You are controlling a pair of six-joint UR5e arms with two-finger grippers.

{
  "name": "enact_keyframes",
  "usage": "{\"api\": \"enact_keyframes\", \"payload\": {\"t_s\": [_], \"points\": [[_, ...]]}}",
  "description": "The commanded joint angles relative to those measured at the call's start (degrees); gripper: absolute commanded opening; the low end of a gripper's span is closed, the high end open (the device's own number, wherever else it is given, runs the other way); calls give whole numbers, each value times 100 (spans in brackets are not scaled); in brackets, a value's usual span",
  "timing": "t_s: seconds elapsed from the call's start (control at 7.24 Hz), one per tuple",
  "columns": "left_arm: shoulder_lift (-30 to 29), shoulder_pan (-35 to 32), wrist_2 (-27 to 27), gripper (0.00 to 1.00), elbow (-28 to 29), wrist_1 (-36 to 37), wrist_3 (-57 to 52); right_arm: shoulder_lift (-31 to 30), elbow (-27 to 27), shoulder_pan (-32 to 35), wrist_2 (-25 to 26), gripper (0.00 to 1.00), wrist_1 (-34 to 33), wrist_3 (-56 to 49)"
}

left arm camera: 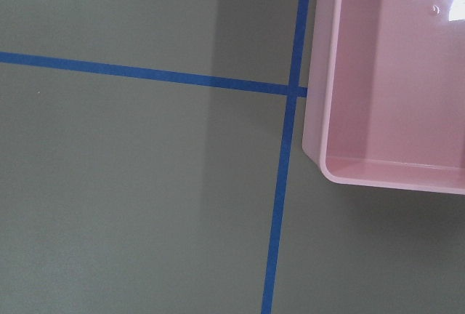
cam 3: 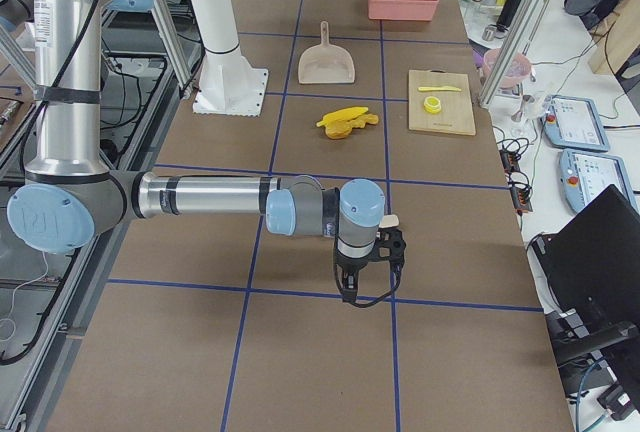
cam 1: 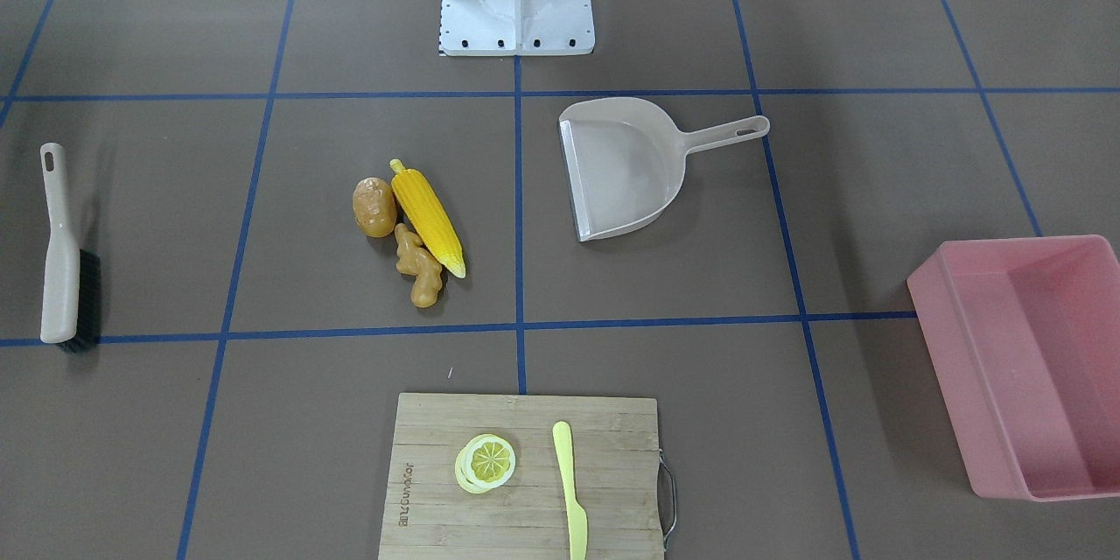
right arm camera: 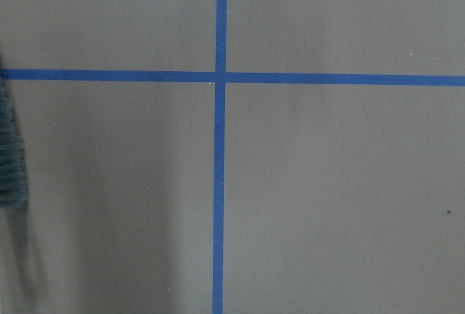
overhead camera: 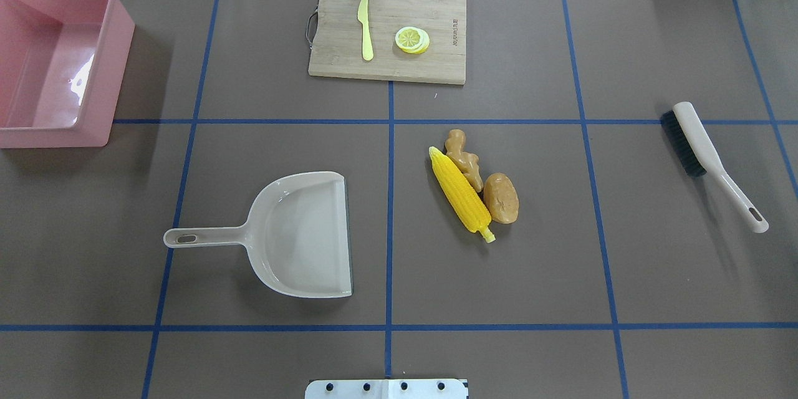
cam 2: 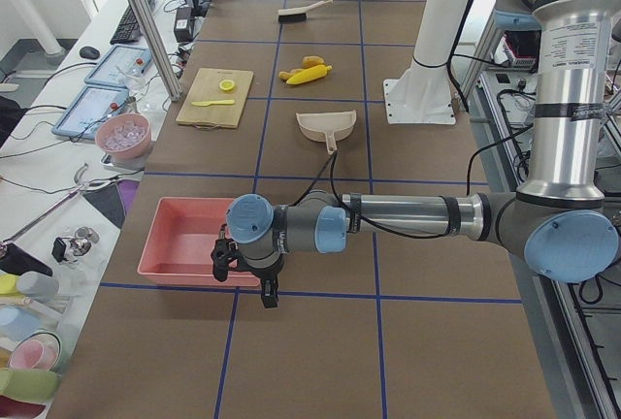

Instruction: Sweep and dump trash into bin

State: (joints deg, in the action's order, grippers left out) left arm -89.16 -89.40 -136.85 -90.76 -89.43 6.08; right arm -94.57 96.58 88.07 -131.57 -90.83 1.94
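Nothing is swept yet. Corn cob, potato and ginger root lie clustered on the bench between dustpan and brush. The pink bin stands empty, well apart. Left hand and right hand: fingers open.

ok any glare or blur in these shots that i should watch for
Overhead exterior: a white glare patch on the floor of the pink bin, otherwise even light. Left wrist-mounted: a small glint on the bin at the top right. Right wrist-mounted: the brush bristles at the left edge are blurred. Exterior front-facing: sharp, the dustpan throws a faint shadow.
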Motion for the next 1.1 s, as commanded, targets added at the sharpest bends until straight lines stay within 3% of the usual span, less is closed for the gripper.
{"api": "enact_keyframes", "payload": {"t_s": [0.0,0.97], "points": [[4,2,0,99,-3,-4,-1,-9,-7,0,-18,100,21,-9],[4,2,0,99,6,-4,-37,26,169,-44,-237,100,373,-35]]}}
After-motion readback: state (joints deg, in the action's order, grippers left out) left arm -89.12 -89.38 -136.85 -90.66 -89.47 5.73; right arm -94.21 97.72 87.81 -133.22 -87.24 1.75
